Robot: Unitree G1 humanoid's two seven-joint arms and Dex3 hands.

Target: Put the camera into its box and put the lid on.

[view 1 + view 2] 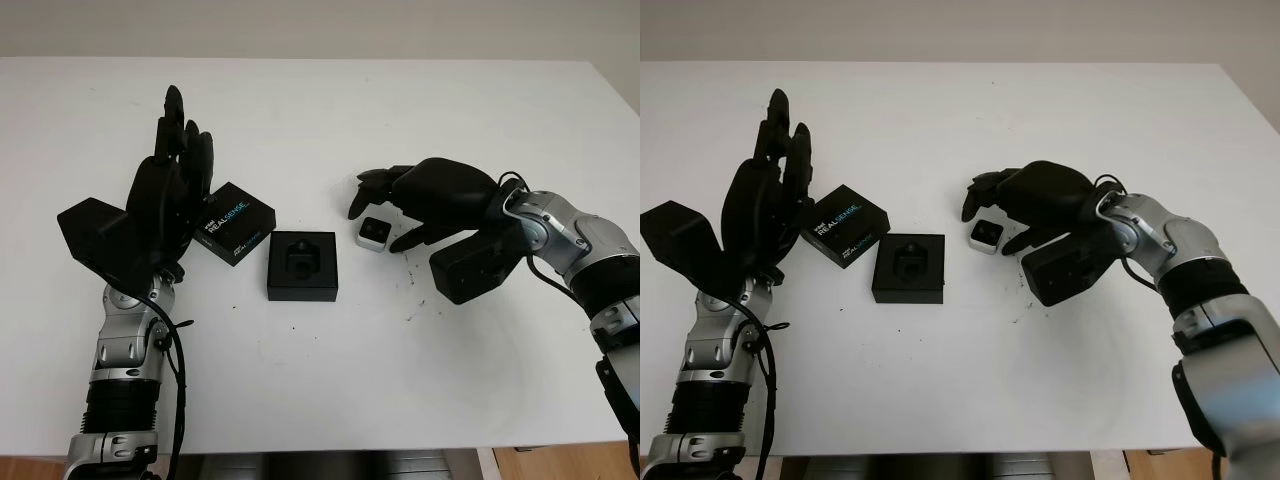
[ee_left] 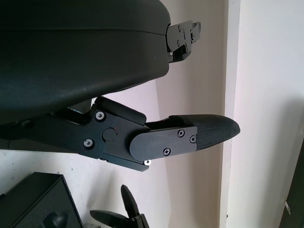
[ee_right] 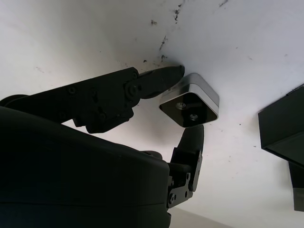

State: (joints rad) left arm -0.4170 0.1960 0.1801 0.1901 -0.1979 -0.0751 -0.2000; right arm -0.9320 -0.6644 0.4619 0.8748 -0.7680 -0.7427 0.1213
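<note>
Right black three-finger hand (image 1: 392, 208) closing around small silver-and-black camera (image 1: 374, 233); left hand (image 1: 170, 185) open, raised beside printed black lid (image 1: 234, 223).

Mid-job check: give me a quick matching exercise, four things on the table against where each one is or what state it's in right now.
Things:
1. camera
2. box
3. lid
4. left hand

States:
A. open, raised beside the lid
B. lies on the table, printed side up, left of the box
C. between the right hand's fingers, on the table
D. open, insert showing, nothing in it

Pairs: 1-C, 2-D, 3-B, 4-A
</note>
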